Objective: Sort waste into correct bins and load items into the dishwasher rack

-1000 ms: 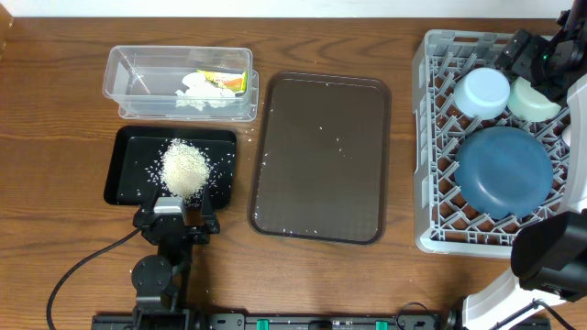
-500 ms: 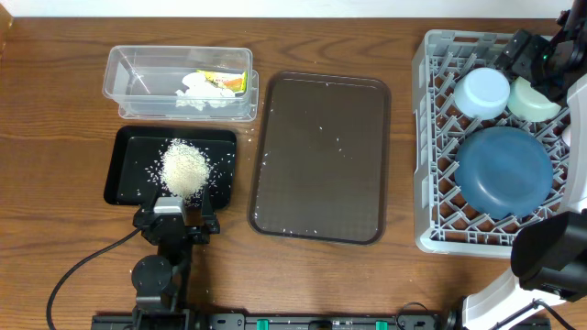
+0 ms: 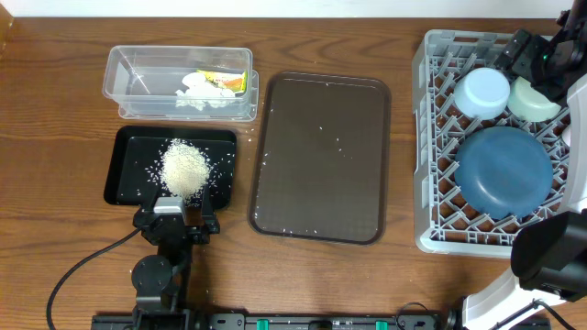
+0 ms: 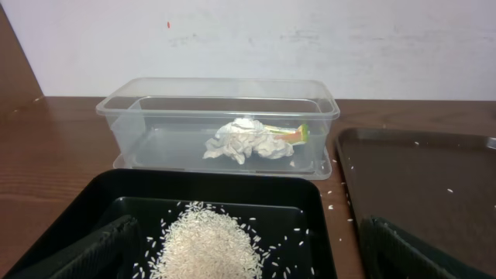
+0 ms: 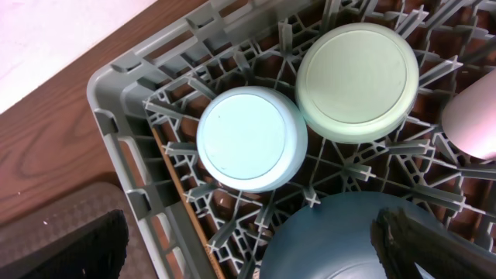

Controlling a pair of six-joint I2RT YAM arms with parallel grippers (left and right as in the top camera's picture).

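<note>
The rice heap [image 3: 185,168] lies in the black tray [image 3: 128,151], also shown in the left wrist view [image 4: 205,244]. The crumpled tissue [image 4: 240,141] and yellow-green wrapper [image 4: 288,133] lie in the clear tub [image 3: 179,82]. In the grey rack [image 3: 431,137] a pale blue bowl [image 5: 249,139], a mint bowl [image 5: 356,79] and the large blue bowl [image 3: 504,171] sit upside down. A pink cup [image 5: 473,124] shows at the rack's right edge. The stick is out of view. My left gripper [image 4: 248,260] is open at the black tray's near edge. My right gripper [image 5: 248,248] is open and empty above the rack.
A large brown serving tray [image 3: 321,156] with a few stray rice grains lies between the black tray and the rack. Loose grains dot the table by the tub. A cable runs across the table's front left.
</note>
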